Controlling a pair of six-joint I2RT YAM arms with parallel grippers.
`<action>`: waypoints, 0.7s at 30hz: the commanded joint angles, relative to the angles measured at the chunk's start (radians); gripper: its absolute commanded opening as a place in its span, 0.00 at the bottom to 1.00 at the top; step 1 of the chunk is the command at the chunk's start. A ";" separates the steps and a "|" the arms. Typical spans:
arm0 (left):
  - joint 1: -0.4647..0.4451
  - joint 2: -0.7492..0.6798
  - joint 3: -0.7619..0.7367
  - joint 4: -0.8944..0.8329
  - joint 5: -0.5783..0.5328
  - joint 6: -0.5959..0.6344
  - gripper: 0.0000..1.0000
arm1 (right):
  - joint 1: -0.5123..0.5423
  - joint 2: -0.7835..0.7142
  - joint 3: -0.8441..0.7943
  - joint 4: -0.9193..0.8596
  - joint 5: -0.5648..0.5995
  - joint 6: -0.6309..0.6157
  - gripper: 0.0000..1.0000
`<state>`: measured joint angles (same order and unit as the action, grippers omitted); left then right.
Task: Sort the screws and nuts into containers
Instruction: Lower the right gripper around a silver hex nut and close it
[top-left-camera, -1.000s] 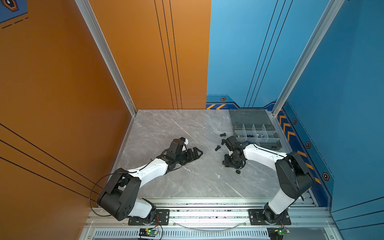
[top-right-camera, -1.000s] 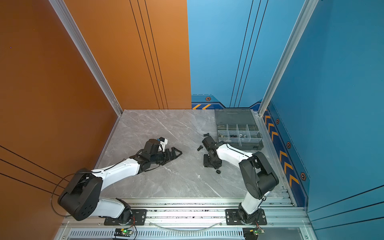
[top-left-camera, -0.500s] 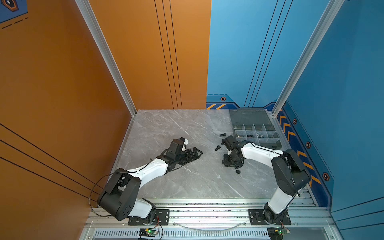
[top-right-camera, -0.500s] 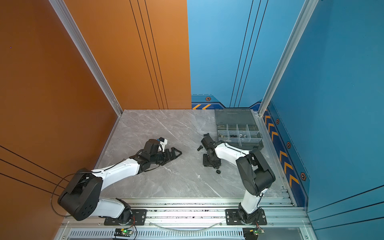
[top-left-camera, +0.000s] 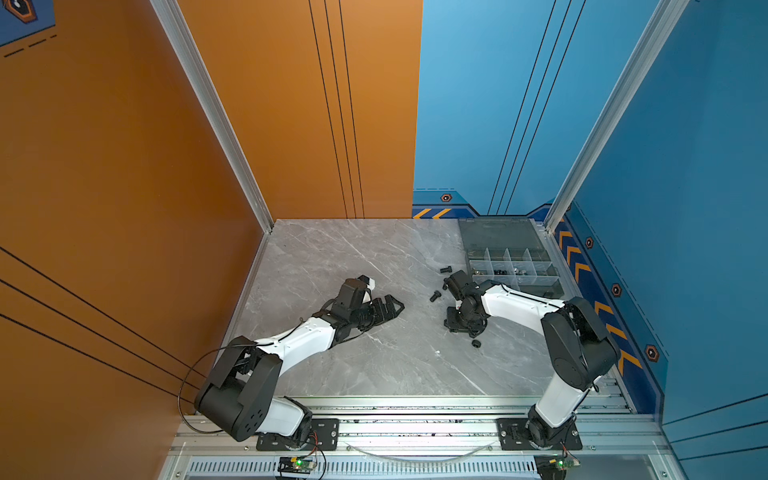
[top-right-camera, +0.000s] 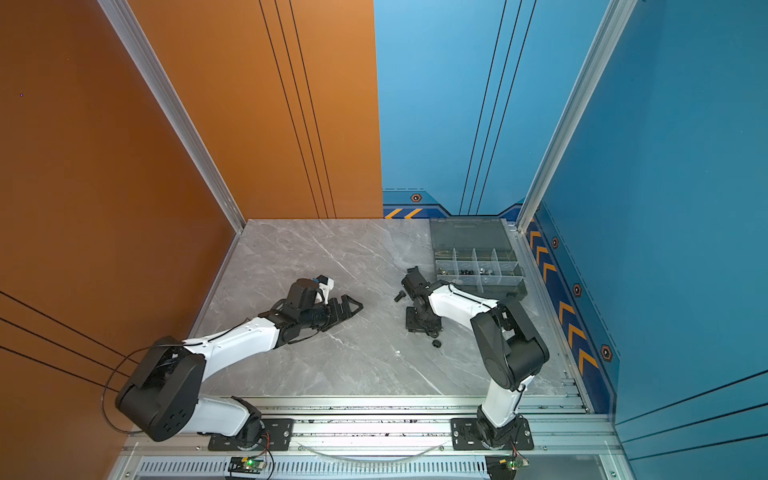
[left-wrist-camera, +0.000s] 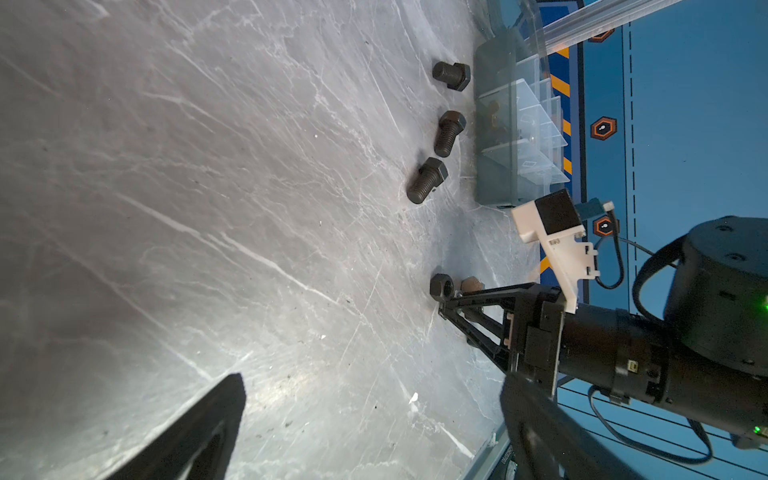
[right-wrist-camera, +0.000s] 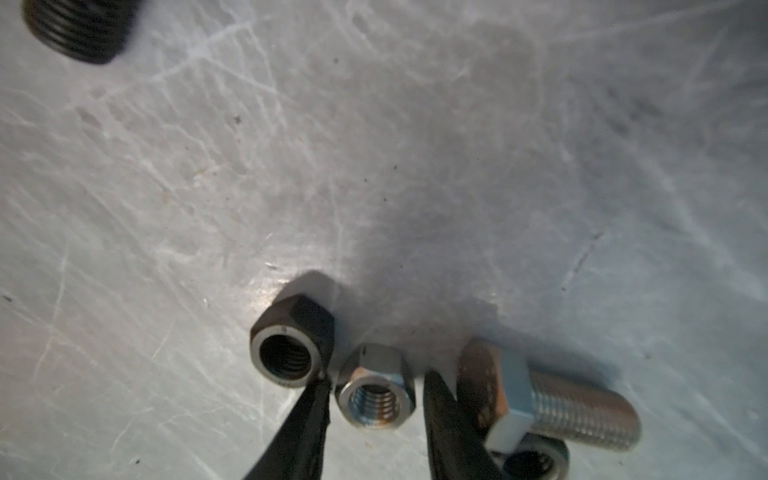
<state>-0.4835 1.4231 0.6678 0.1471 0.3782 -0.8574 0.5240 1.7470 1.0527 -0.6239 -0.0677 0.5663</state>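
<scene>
Right claw straddling a silver nut among close neighbours.

In both top views, the right claw is pointing down at the counter just left of the box, while the left claw is lying idle mid-counter. In the left wrist view, the left claw is gaping wide and empty, facing three black bolts lined up before the box. In the right wrist view, the right claw is bracketing the silver nut at a narrow gap, not yet pinching. A black nut is touching one finger and a silver bolt is crowding the other. Closing slowly and centred, then lifting straight up, looks best, so neither neighbour is getting dragged along.
</scene>
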 joint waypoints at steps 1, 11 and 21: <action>0.008 -0.008 -0.016 0.009 0.010 0.006 0.98 | 0.003 0.033 0.012 0.001 0.031 0.000 0.39; 0.010 -0.007 -0.017 0.010 0.010 0.005 0.98 | 0.003 0.054 0.010 0.005 0.036 -0.007 0.37; 0.013 -0.007 -0.018 0.011 0.010 0.004 0.98 | 0.004 0.091 0.044 -0.036 0.034 -0.065 0.35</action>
<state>-0.4782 1.4231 0.6666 0.1509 0.3782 -0.8574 0.5240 1.7870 1.0973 -0.6361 -0.0475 0.5392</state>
